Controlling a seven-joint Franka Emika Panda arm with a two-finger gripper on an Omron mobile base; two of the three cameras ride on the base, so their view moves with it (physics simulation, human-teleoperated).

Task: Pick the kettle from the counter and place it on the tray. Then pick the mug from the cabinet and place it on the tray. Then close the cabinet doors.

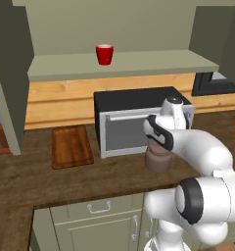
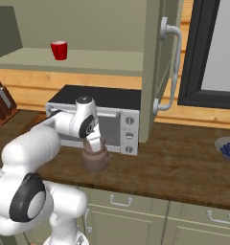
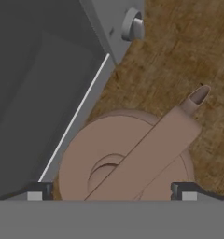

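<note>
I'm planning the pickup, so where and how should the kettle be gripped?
Probably by the arched top handle of the kettle, from straight above. It stands upright on the counter beside the microwave, its handle bar running diagonally between the gripper's open jaws, so they would close across it.

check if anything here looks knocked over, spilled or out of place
Nothing stands out. The kettle sits upright on the counter before the microwave, the mug upright on the cabinet shelf, and the tray lies flat.

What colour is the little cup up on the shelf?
Bright red; the mug shows best in the left base view.
</note>
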